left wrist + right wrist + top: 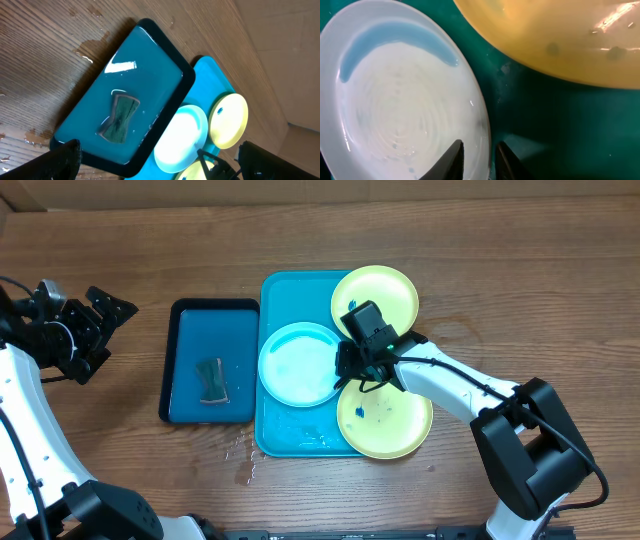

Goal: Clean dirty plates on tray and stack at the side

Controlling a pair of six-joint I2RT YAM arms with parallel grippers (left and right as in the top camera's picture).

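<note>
Three plates lie on the turquoise tray (pixel 285 442): a light blue plate (pixel 298 365) at the left, a pale yellow-green plate (pixel 385 290) at the far right corner and another (pixel 390 425) with blue smears at the near right. My right gripper (pixel 345 368) is at the light blue plate's right rim. In the right wrist view its fingers (pixel 479 152) are closing on that plate's (pixel 395 100) rim, one finger on top and one outside. My left gripper (pixel 95 330) is open and empty, far left above the table.
A smaller dark-blue tray (pixel 210 320) with black rim lies left of the turquoise tray and holds water and a dark cloth (pixel 211 381). Water drops lie on the wood near the trays' front (pixel 240 455). The left wrist view shows the dark tray (pixel 150 55).
</note>
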